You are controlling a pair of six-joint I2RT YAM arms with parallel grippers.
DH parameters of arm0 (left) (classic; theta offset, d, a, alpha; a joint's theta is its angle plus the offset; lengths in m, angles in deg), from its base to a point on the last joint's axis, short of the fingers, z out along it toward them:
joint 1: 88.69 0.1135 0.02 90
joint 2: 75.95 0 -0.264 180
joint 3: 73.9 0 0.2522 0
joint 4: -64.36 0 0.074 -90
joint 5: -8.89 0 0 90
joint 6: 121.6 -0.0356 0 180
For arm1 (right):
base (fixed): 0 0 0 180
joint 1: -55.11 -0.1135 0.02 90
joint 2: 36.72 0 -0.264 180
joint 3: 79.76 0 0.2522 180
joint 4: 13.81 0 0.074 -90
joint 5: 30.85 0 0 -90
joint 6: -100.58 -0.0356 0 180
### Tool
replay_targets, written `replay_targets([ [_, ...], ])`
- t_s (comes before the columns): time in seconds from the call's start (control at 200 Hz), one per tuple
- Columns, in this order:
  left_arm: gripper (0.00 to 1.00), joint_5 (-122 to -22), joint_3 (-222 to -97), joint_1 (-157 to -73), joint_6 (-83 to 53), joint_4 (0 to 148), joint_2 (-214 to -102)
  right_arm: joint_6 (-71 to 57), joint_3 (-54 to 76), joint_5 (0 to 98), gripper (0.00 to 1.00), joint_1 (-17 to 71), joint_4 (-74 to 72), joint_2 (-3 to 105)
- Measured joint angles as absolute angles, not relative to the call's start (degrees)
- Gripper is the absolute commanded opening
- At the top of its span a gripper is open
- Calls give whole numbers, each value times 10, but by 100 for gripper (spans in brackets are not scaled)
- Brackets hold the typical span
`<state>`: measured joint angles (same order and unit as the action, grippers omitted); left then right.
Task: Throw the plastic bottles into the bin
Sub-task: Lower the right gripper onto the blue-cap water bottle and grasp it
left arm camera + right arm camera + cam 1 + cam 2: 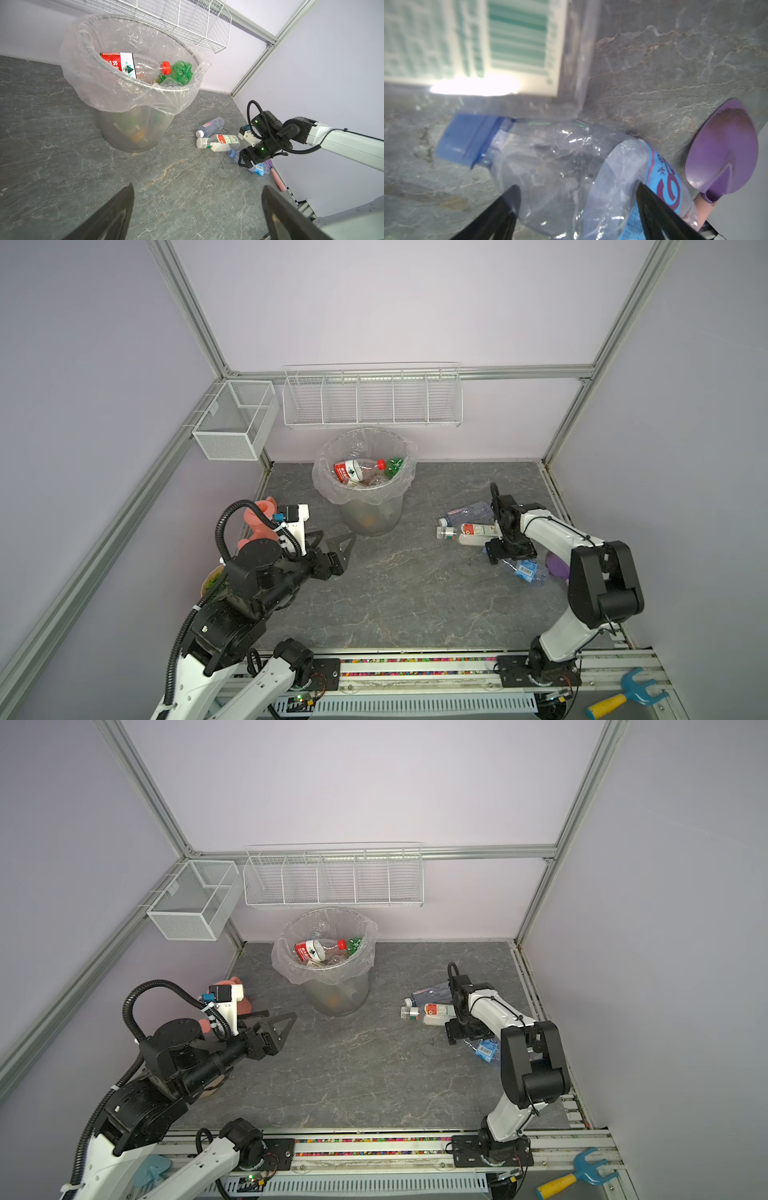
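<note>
Right tool [576, 187], released, straddles a crumpled bottle [550, 158] lying on the table [395, 580], right side. It looks light, soft and slippery, so grip near the stiffer neck. Left tool [198, 186] is released and empty.

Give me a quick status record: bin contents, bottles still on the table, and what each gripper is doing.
bin: upright at the back, bag-lined; red-labelled bottle and green bottle on top inside
on table: three bottles, lying down, right side
blue-capped bottle: crumpled, under the right gripper
white bottle, bluish bottle: side by side, nearer the bin
left gripper: open, empty, near the bin's left side
right gripper: open, straddling the blue-capped bottle, not closed
nearby: purple trowel beside that bottle
</note>
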<state>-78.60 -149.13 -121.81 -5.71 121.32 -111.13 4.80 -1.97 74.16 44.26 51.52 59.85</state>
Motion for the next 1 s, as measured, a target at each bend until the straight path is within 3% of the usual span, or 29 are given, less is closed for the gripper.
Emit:
replay_targets([
  [0.28, 95, -803, -1491, -1218, -64, 1235, -1093, 55, -6, 709, 89, 457, 503, 636],
  [0.425, 95, -809, -1491, -1218, -68, 1235, -1093, 51, -10, 685, 100, 442, 505, 644],
  [0.545, 95, -811, -1492, -1218, -69, 1235, -1096, 42, -19, 673, 86, 424, 507, 634],
  [0.74, 95, -813, -1493, -1218, -73, 1237, -1100, 17, -22, 676, 45, 377, 536, 580],
  [0.88, 95, -815, -1498, -1218, -76, 1237, -1100, 9, -22, 682, 36, 374, 554, 543],
  [1.0, 95, -816, -1505, -1218, -79, 1239, -1100, 3, -22, 682, 35, 371, 564, 537],
])
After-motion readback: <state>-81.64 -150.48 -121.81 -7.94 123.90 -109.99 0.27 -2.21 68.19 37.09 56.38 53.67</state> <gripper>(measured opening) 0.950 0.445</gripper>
